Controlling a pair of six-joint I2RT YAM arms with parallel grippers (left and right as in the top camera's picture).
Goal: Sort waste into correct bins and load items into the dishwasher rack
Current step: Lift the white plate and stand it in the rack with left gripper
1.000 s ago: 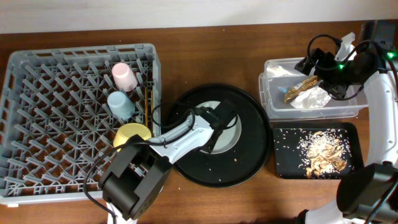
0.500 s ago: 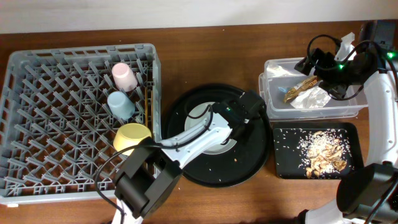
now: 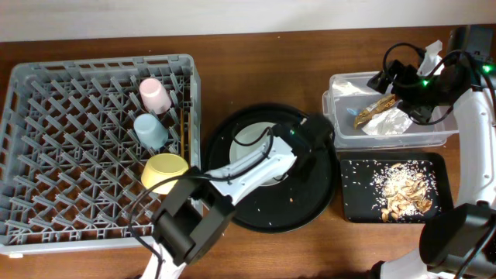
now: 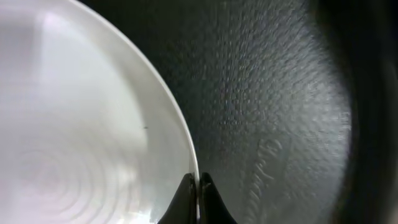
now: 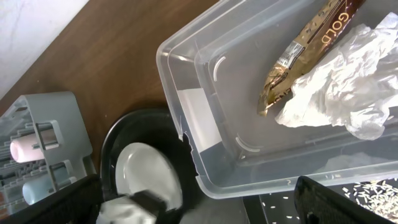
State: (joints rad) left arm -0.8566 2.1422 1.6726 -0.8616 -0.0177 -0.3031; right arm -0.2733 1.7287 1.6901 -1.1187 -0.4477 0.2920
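Left tool pinched shut on rim of pale plate; plate sits in round black tray mid-tabletop. Right tool jaws wide apart, empty, over clear tub holding napkin + wrapper. Food scraps in shallow black tray. Pink cup, blue cup, yellow bowl in rack.

I am working at what is looking like a robotics lab's mock dish-clearing station, brown wooden table sitting against a plain pale wall, grey dishwasher rack, clear plastic tub, shallow black tray, loose black cables trailing.
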